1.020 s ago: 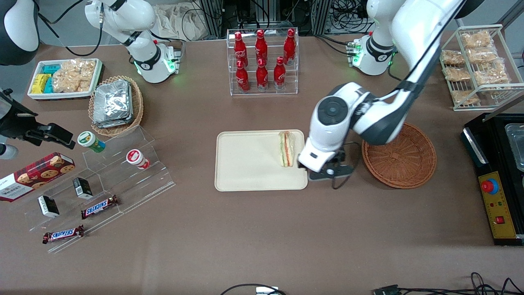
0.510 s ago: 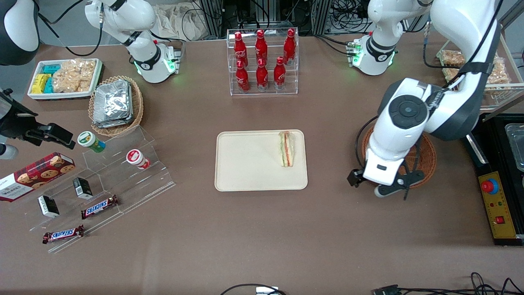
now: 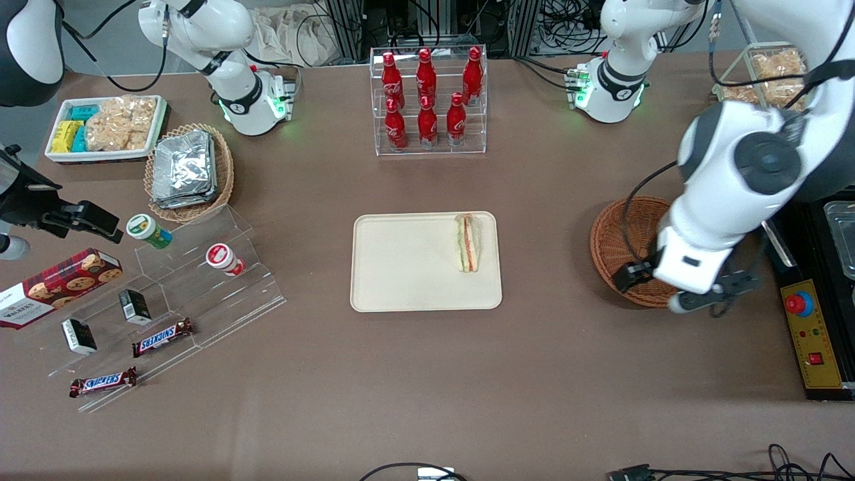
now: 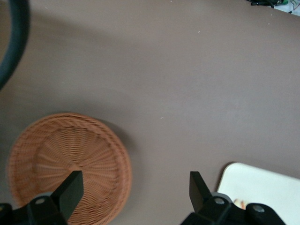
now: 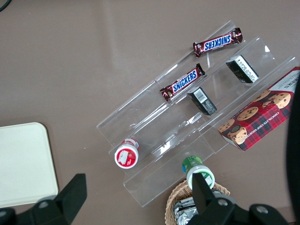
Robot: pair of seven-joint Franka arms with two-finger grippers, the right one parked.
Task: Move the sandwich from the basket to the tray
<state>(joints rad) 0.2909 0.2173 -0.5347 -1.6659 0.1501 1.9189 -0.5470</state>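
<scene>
Brown table (image 3: 427, 374) with tray (image 3: 401, 267), basket (image 3: 611, 247) (gripper (image 4: 136, 187) above, fingers apart), bottle rack (image 3: 429, 100).

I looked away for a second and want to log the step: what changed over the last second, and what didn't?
The gripper, open and empty, has pulled away from the tray toward the working arm's end of the table, and now hangs above the basket. Nothing was picked up. The sandwich stayed put on the tray; the basket stayed in place.
</scene>
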